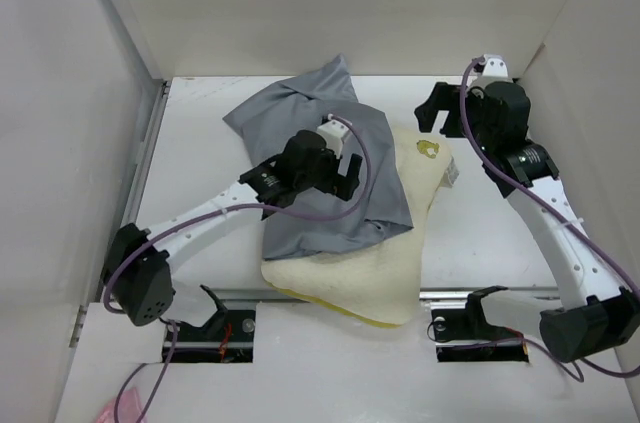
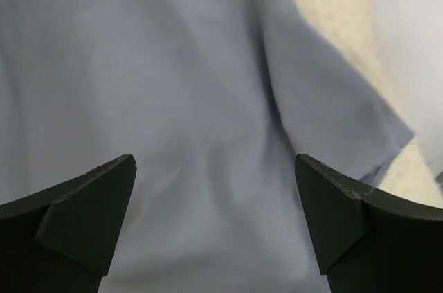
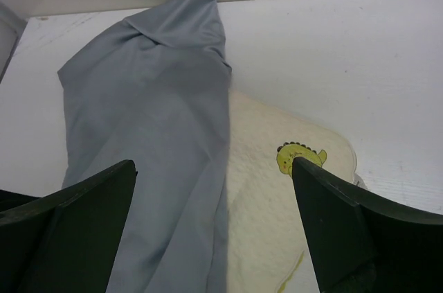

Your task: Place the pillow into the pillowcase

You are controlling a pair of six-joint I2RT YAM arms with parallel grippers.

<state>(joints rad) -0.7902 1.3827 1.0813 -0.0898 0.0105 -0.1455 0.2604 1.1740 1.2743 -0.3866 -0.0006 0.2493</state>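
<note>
As the left gripper (image 1: 343,175) hangs over the middle of the desk with its jaws spread wide and nothing between them, a plain grey pillowcase (image 1: 300,113) of smooth, wrinkled fabric lies draped beneath it, running from the far edge down toward the centre. The left wrist view shows only grey cloth under the black fingertips (image 2: 104,189), with no visible contact. Under the pillowcase and out to its right lies the soft, cream-white fleecy rectangular pillow (image 1: 350,278), still outside the sack; its near end, showing a strip of yellow, reaches the desk's near edge. A small yellow emblem (image 3: 299,156) and a white tag (image 1: 452,173) mark its far right corner. Further right, toward the far right corner of the desk, the right gripper (image 1: 440,108) is held clear of both things, its jaws likewise apart and empty. Where the sack's mouth lies cannot be told from these views. The risk from here appears to be a blind pinch: should the left jaws close on the cloth as it lies, they could catch both layers together, or the fleece below, sealing the opening rather than lifting one lip. A pull on the sack might also drag the pillow further over the near edge.
</note>
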